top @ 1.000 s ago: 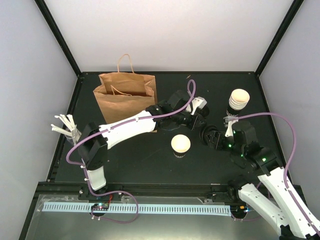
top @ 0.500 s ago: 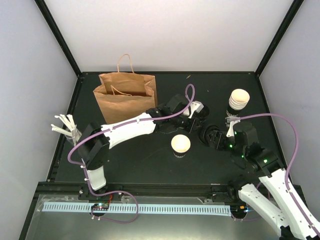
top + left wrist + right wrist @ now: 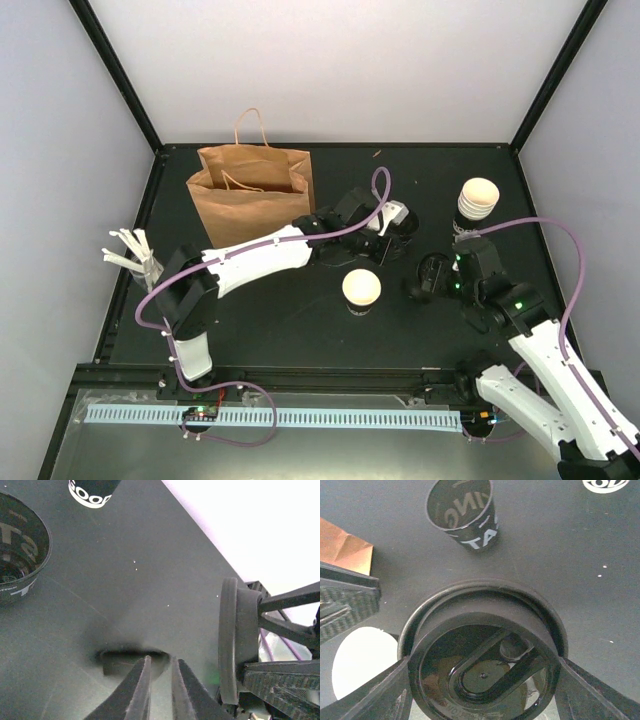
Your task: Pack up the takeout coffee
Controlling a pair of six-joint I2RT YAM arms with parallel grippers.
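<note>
Left fingers (image 3: 139, 692) low, narrowly apart

The left arm (image 3: 255, 255) stretches toward two o'clock, with the left end effector (image 3: 161, 659) low, its fingers (image 3: 140, 685) barely parted and gripping nothing. The right arm (image 3: 540, 345) reaches toward ten o'clock, with the right end effector (image 3: 482, 677) clamped across a black lid (image 3: 480, 600).

Takeout coffee (image 3: 361, 289) is open from the front and above. Left gripper (image 3: 388, 245) crowds it just behind, and the right gripper (image 3: 430, 278) clamping a black lid (image 3: 480, 625) sits near on the right. Left arm (image 3: 255, 255) lies across the way to the paper bag (image 3: 250, 190).
</note>
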